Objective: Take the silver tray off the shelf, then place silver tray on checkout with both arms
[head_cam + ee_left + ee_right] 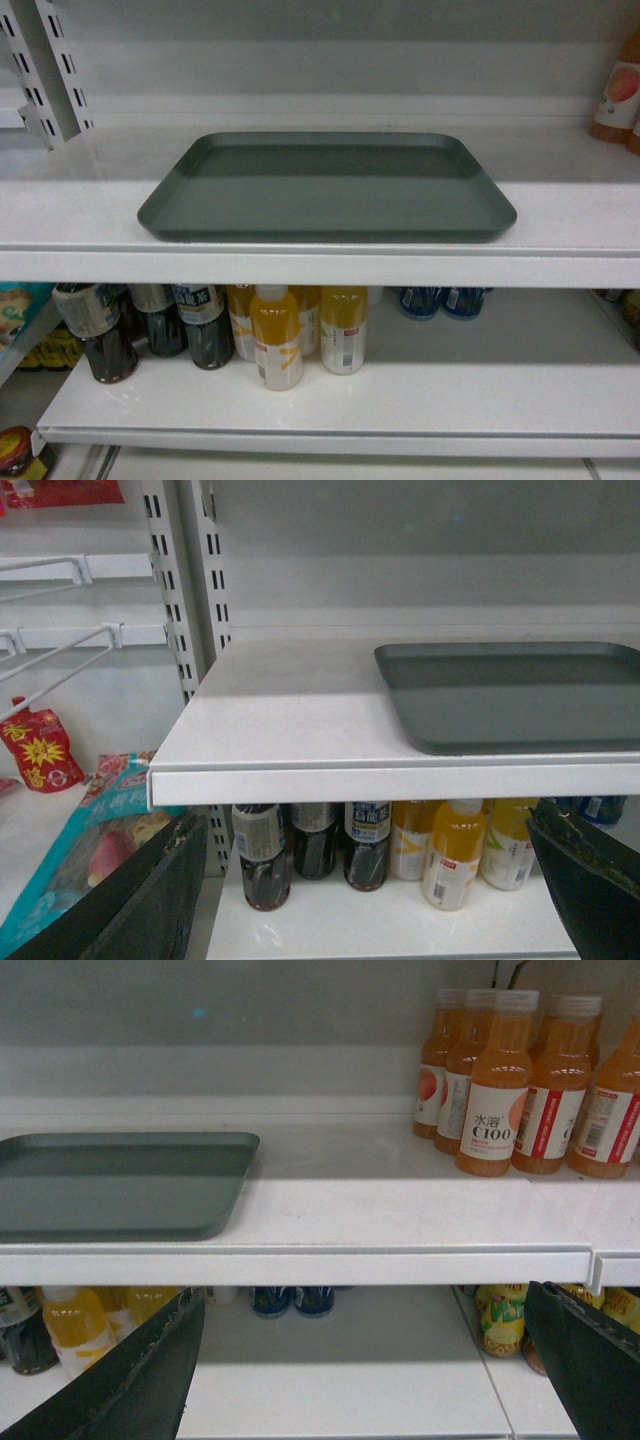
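The silver tray [325,185] lies flat on the white shelf [570,215], its near rim close to the front lip. No gripper shows in the head view. In the left wrist view the tray [510,695] sits up and to the right on the shelf [290,720]. My left gripper [362,820] is open, below the shelf's front lip and in front of it, with nothing between its fingers. In the right wrist view the tray [115,1185] is up and to the left on the shelf [400,1210]. My right gripper [362,1295] is open too and holds nothing. The checkout is out of view.
Orange drink bottles [500,1080] stand on the same shelf, right of the tray. Dark and yellow bottles [210,325] stand on the left part of the lower shelf [450,400]. Perforated uprights [190,590], wire hooks and snack bags [40,750] are at the left.
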